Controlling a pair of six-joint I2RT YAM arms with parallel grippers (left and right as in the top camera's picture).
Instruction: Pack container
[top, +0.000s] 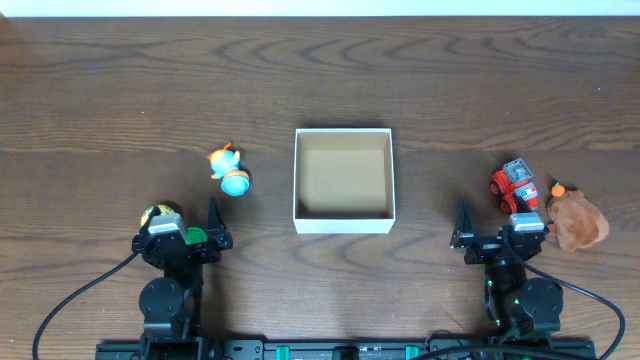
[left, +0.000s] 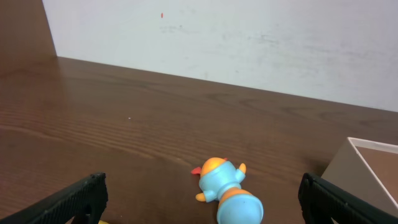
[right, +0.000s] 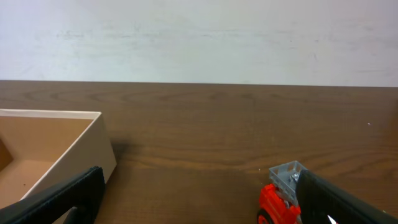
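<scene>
The container is a square white-walled box with a brown inside, at the table's middle; nothing shows inside it. It shows at the right edge of the left wrist view and at the left of the right wrist view. A blue and orange duck toy lies left of it, between my left fingers in the wrist view. A red and grey toy truck and a brown plush lie on the right. My left gripper and right gripper are open and empty near the front edge.
A yellow-green round toy sits by the left gripper, partly hidden under it. The red truck shows at the lower right of the right wrist view, behind the right finger. A white wall runs behind the table's far edge.
</scene>
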